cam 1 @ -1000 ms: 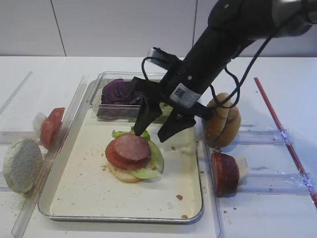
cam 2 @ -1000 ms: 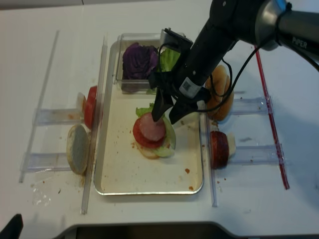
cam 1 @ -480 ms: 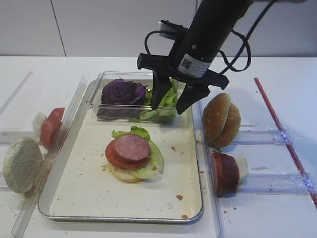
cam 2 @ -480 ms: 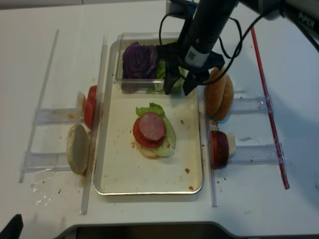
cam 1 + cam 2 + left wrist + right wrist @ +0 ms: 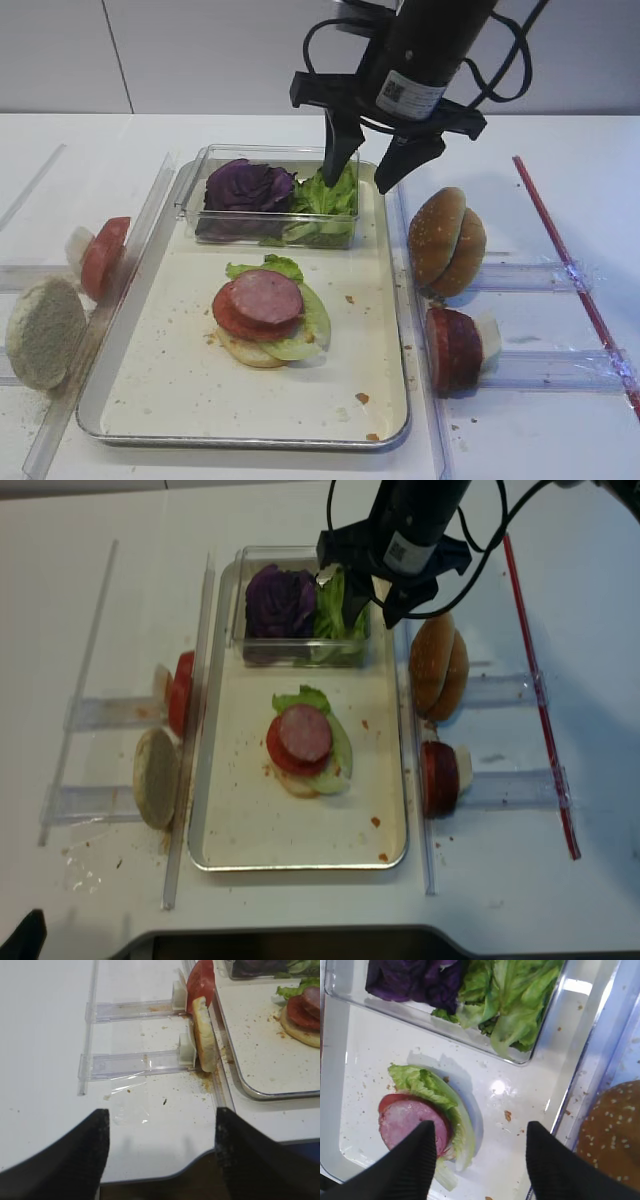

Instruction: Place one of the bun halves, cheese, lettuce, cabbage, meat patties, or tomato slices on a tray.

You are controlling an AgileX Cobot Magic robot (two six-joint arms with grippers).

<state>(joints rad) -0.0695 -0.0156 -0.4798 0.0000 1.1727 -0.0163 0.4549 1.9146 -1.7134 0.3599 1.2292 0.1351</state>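
Now the black right gripper (image 5: 384,168) hangs empty, jaws spread wide.
Below sits the clear plastic box (image 5: 200,190) of frilly green lettuce (image 5: 328,195).

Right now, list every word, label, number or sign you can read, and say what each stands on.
No text here can be read.
White sticker with a square code on the right arm's wrist: print too small and blurred to read.
Tray, clear box, food: no print seen.

Count: one tray (image 5: 120,345), one clear plastic box (image 5: 200,165), four bun halves (image 5: 445,240), two meat patties (image 5: 266,296), two tomato slices (image 5: 103,255).
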